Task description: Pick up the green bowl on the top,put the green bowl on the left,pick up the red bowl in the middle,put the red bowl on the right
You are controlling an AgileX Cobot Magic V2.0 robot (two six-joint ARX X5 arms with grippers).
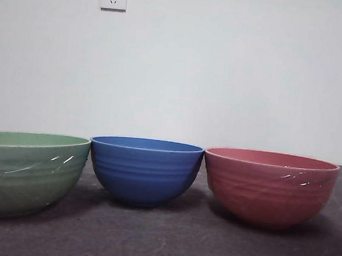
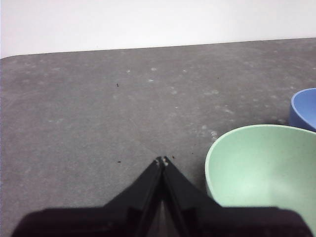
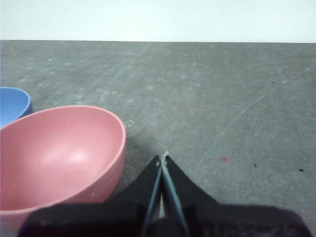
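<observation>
table (image 1: 167, 241) fills lower frame of front view, three bowls in row on it: green bowl (image 1: 26, 172) lower left, blue bowl (image 1: 144, 170) centre, red bowl (image 1: 269, 187) lower right, all upright, unstacked

bowls look light, stiff, smooth plastic; likely slippery, best pinched at rim

left gripper (image 2: 162, 161) jaws closed, empty, beside green bowl; right gripper (image 3: 163, 158) jaws closed, empty, beside red bowl
</observation>
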